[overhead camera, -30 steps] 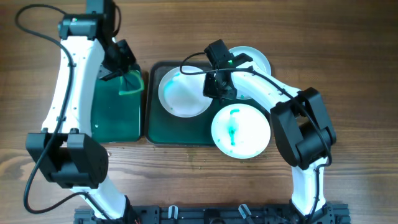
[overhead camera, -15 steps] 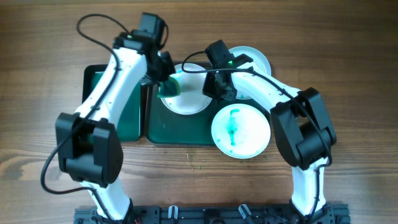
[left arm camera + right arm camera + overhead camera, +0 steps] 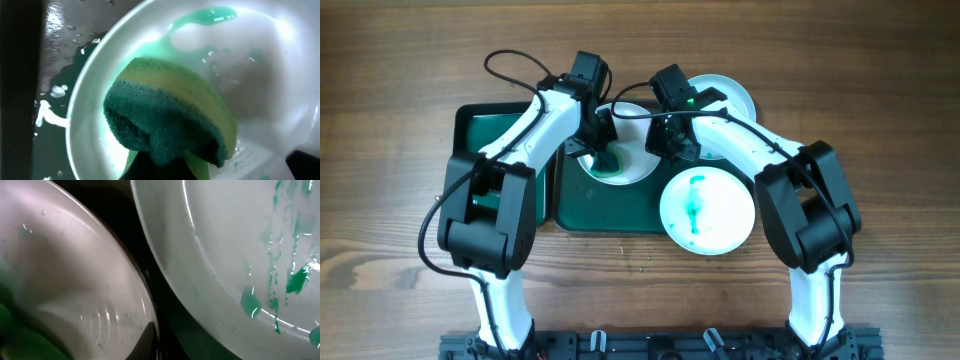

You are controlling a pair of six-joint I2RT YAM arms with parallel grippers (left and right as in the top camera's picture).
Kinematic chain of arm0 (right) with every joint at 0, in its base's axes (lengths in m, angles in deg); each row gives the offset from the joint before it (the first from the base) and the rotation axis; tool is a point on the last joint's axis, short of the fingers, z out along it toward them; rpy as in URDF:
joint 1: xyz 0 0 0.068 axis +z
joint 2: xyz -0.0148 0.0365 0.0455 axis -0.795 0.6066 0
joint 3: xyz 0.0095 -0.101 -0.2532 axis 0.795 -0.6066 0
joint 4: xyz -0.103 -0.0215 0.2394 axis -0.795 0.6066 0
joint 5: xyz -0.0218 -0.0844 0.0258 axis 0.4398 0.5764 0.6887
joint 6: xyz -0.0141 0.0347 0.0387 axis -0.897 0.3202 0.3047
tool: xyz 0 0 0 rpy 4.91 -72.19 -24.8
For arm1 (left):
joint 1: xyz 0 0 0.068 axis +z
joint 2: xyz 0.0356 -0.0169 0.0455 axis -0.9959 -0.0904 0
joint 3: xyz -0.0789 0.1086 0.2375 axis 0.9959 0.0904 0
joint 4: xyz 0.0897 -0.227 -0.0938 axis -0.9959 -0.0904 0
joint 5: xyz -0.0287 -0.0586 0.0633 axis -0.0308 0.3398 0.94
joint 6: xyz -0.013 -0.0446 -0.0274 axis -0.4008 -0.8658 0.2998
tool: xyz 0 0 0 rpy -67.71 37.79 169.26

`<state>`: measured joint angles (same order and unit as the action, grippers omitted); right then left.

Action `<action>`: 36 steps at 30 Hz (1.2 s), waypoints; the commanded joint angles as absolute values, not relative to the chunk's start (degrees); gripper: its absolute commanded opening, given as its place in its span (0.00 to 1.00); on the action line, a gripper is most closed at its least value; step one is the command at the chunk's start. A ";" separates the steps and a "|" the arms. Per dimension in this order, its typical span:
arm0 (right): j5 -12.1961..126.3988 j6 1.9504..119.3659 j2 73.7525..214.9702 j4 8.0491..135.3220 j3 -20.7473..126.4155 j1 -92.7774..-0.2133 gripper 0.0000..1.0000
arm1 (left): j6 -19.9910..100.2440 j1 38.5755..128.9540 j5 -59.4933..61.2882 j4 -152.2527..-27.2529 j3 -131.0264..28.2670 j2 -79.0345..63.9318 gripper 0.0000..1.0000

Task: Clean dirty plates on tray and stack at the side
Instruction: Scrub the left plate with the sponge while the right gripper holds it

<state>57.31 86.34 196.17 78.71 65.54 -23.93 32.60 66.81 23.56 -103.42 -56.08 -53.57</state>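
A white plate [image 3: 625,135] lies at the back of the dark green tray [image 3: 600,210]. My left gripper [image 3: 604,152] is shut on a green and yellow sponge [image 3: 170,115] and presses it onto this plate [image 3: 280,75], which carries a wet green film. My right gripper [image 3: 667,140] is shut on the plate's right rim [image 3: 65,270], one finger [image 3: 147,340] lying over the edge. A second plate [image 3: 707,210], with a teal smear, lies at the tray's front right. A third plate [image 3: 730,95] lies back right, partly hidden by my right arm.
A narrower dark green bin [image 3: 495,170] stands to the left of the tray, partly under my left arm. Water droplets lie on the tray floor [image 3: 55,60]. Brown wooden table [image 3: 880,120] surrounds everything. Cables loop above both arms.
My left arm has swung right from the bin with the sponge and set it on the plate on the tray. My right arm and the other plates have not moved.
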 commanded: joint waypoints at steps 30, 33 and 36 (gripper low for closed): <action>60.65 85.73 197.79 78.56 63.66 -24.23 0.04 | 54.15 64.89 2.76 -103.69 -55.86 -53.81 0.04; 60.63 85.68 197.79 78.65 63.66 -24.23 0.04 | 53.32 64.96 5.73 -100.41 -55.86 -53.83 0.04; 60.63 85.27 197.79 78.69 63.66 -24.23 0.04 | 49.12 64.96 15.83 -96.67 -55.86 -53.86 0.04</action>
